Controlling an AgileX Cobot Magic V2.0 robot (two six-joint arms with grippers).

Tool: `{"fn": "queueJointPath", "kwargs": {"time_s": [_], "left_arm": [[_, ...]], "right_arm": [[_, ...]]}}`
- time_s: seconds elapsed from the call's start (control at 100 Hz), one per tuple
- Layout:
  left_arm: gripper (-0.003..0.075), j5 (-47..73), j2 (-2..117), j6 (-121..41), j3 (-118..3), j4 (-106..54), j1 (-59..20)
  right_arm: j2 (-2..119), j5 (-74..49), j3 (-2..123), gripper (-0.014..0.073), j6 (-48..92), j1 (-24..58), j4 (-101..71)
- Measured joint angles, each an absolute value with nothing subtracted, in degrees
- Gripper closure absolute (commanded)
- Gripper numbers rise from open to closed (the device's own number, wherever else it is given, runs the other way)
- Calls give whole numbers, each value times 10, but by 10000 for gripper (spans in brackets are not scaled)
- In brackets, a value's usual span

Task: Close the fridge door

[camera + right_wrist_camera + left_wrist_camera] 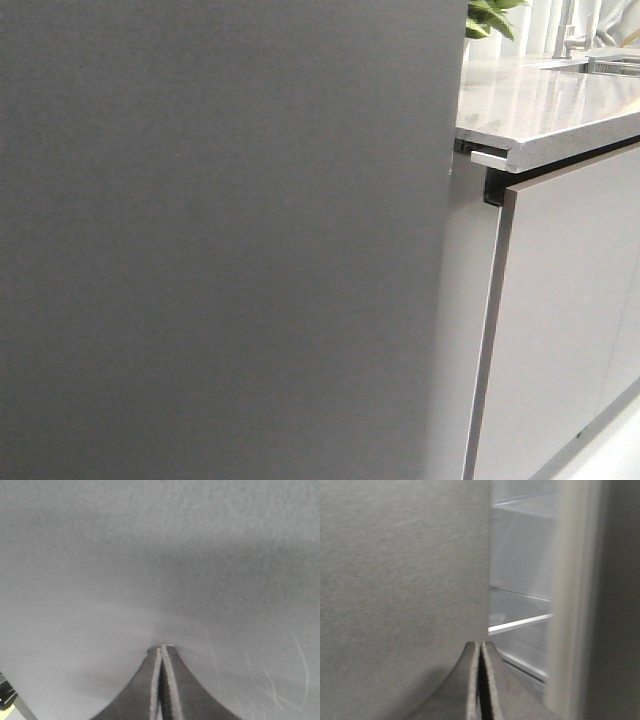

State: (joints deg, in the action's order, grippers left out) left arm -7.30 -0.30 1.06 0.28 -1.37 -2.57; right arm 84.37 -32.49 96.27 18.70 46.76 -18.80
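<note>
Countertop, front view only.
You see a pale marbled stone countertop (560, 105) at upper right, over light-grey cabinet fronts (570, 320). On it at the far end: a green leafy plant (490, 17), cut off by the frame, and a metal sink rim (612, 62).

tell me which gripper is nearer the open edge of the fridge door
Left. The left gripper, fingers shut, sits right at the fridge door edge, shelves visible past it. The right gripper faces plain panel, no edge in sight.
</note>
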Motion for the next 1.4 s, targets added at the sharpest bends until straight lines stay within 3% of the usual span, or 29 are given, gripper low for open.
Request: {"fn": "queueJointPath", "kwargs": {"time_s": [0.38,0.699,0.949,1.399], "left_arm": [[740,-73,-3,11,3,-14,-26],[740,-73,-3,11,3,-14,-26],[740,-73,-3,11,3,-14,-26],[740,-73,-3,11,3,-14,-26]], "right_arm": [[959,-257,988,638,188,466,-192],[951,-278,986,637,188,432,-191],[853,-289,955,637,185,365,-178],[576,-422,844,637,59,196,4]]}}
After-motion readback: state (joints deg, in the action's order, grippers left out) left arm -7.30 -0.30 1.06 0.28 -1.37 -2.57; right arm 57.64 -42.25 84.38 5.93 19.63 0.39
